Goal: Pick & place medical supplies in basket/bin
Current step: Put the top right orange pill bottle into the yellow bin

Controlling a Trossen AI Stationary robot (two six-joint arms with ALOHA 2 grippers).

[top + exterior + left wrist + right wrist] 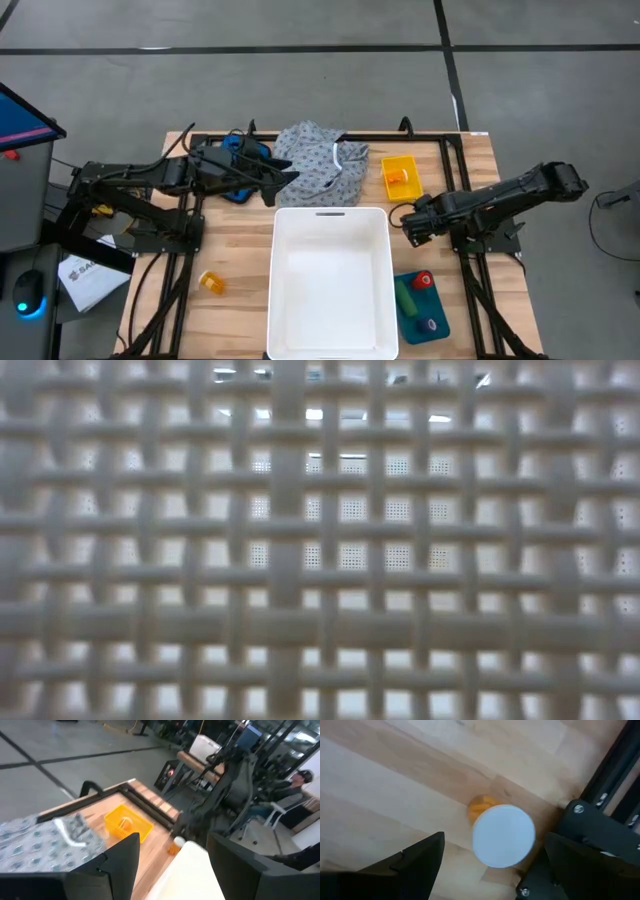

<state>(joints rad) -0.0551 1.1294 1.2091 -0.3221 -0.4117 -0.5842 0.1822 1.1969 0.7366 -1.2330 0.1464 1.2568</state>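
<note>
Loose pill bottle [211, 283], orange, lying on its side on the table [240, 320] at eight o'clock, just left of the white bin [331, 283]: light, stiff plastic, round and likely to roll, best taken across the body. Left gripper [283, 180] at eleven o'clock, jaws partly open with nothing seen between them, tips at the left edge of the garment [322, 168]. Garment, grey-white dotted fabric, heaped at twelve o'clock just behind the bin: soft and limp, probably light, will drape and trail, so best pinched at a raised fold near its middle. Yellow tray [400, 177] at one o'clock, holding one orange bottle. Right gripper [411, 229] at three o'clock beside the bin's right wall, jaws spread wide and empty, poised above a standing pill bottle [503, 835] whose white cap faces the wrist camera: smooth, probably slippery, best gripped around the sides below the cap. Blue tray [419, 308] at five o'clock with red, green and purple cylinders: small, stiff, prone to roll. Bin appears empty.
</note>
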